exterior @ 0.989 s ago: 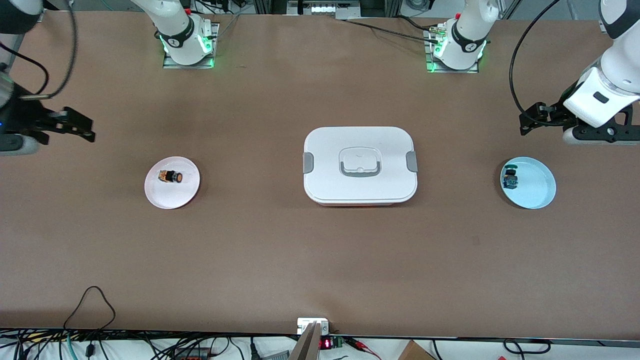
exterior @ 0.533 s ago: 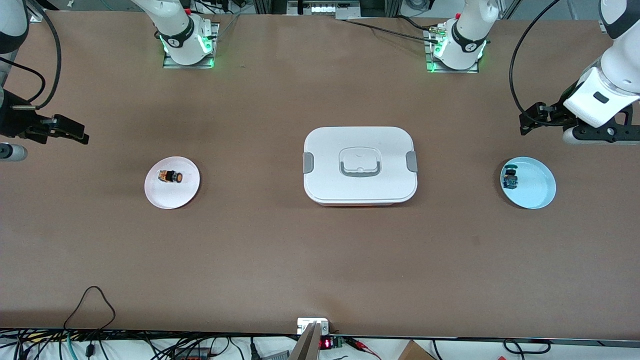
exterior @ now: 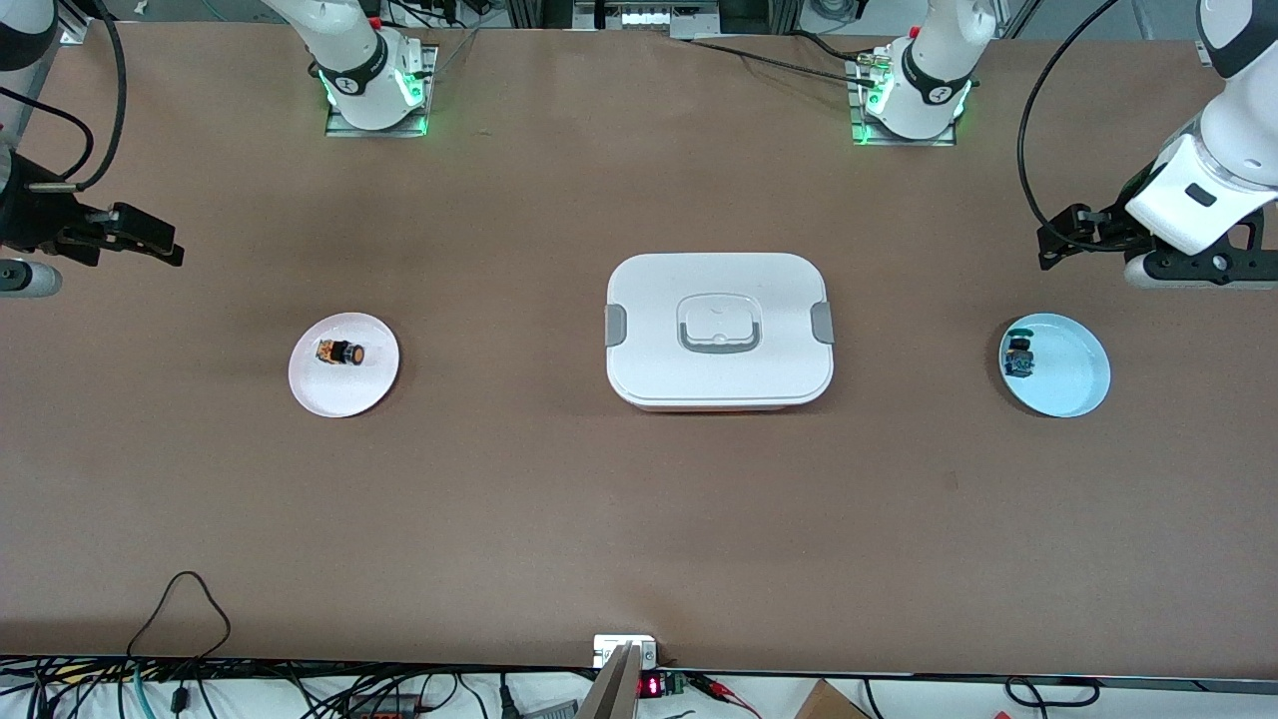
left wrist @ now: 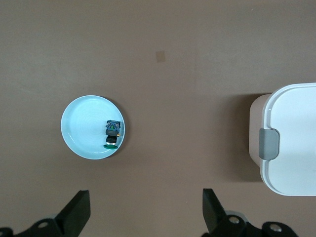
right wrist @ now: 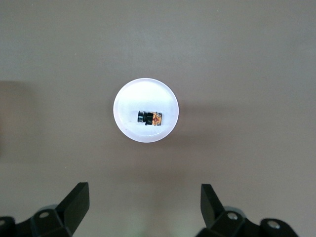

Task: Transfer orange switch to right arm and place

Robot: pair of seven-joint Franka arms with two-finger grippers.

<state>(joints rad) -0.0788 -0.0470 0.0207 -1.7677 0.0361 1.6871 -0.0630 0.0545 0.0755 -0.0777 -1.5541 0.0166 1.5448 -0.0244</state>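
Orange switch [exterior: 340, 353] on pink plate [exterior: 343, 394]; left gripper [left wrist: 143, 217] & right gripper [right wrist: 143, 207] both wide open, empty.

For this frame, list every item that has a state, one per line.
orange switch: lying on its side on the pink plate
blue switch: on the blue plate
white box: lid on
left gripper: open, empty
right gripper: open, empty
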